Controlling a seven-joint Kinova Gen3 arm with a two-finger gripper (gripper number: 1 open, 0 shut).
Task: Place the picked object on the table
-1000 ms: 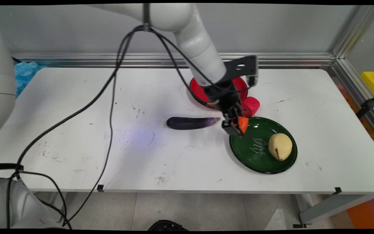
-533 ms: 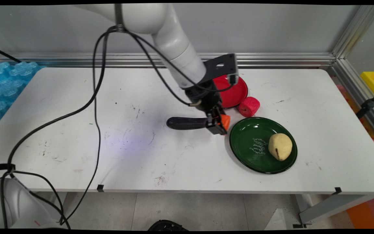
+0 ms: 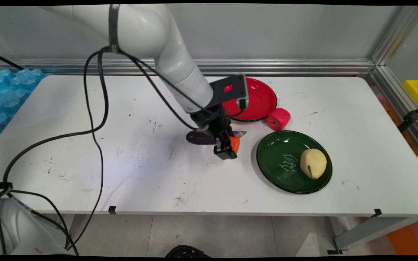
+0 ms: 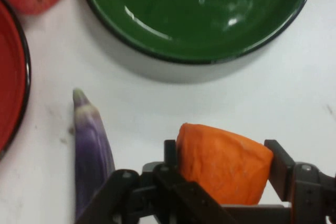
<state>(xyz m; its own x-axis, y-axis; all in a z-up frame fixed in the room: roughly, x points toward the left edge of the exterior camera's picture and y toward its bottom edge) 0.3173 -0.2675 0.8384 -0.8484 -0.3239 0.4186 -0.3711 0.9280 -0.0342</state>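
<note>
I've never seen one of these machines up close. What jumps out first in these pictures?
The black gripper near the middle of the white table, its jaws shut on an orange chunk, just in front of a purple eggplant. To the right sits a green plate with a yellowish pear on it. Behind are a red plate and a red fruit beside it.

Bright, even overhead light; soft shadows under the arm; glare on the green plate.
</note>
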